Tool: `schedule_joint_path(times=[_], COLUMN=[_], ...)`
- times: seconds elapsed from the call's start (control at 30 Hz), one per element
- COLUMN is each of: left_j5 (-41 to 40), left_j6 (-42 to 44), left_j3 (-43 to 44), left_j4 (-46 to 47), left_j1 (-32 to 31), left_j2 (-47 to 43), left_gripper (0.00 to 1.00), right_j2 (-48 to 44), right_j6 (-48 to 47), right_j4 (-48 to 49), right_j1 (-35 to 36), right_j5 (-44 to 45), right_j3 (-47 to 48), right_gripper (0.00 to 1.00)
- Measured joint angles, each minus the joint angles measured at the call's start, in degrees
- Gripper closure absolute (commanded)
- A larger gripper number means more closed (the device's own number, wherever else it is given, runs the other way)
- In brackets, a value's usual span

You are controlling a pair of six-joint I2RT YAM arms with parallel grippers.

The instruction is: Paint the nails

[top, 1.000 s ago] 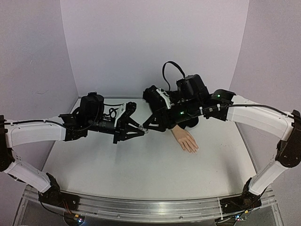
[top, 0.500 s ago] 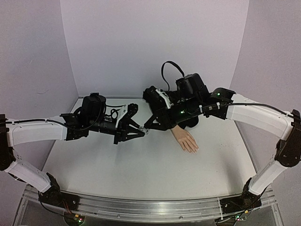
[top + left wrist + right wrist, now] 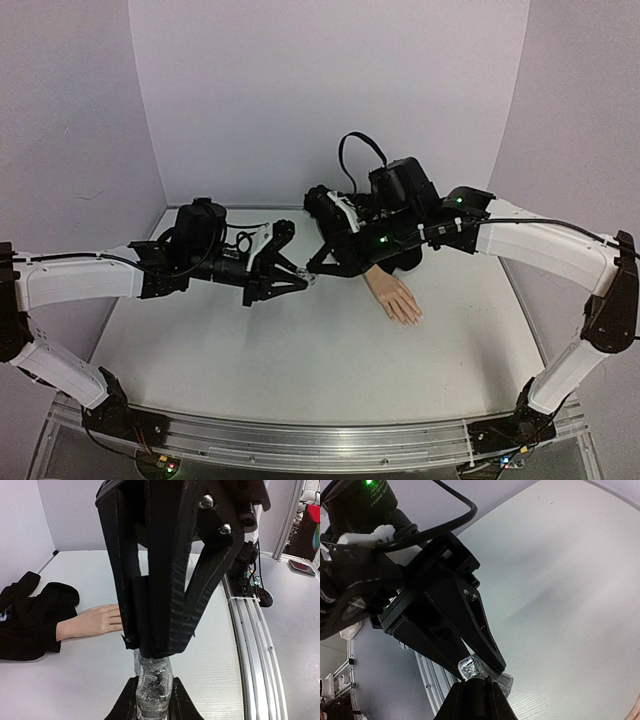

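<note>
Above the table [image 3: 300,370], the left tool [image 3: 152,700] clamps a small clear bottle [image 3: 153,680] while the right tool [image 3: 156,647] pinches its cap [image 3: 141,610], probably to free the brush; the nails [image 3: 411,319] tip the mannequin hand [image 3: 393,295] lying nearby on the right.

Mannequin hand [image 3: 395,297] on table [image 3: 300,350]

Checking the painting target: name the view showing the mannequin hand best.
Top external: the whole mannequin hand lies uncovered. Left wrist shows it bigger, fingertips hidden behind the right claw. Right wrist shows no clear part.
</note>
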Motion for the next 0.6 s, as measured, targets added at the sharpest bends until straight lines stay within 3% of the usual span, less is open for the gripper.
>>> schedule_joint_path(times=[0.6], left_j5=[-1.0], left_j6=[0.0], left_j3=[0.7], left_j4=[-1.1], left_j1=[0.0], left_j2=[1.6], left_gripper=[1.0], right_j2=[-1.8], right_j6=[0.0], right_j4=[0.2], right_j1=[0.0], right_j5=[3.0], right_j3=[-1.9], right_gripper=[1.0])
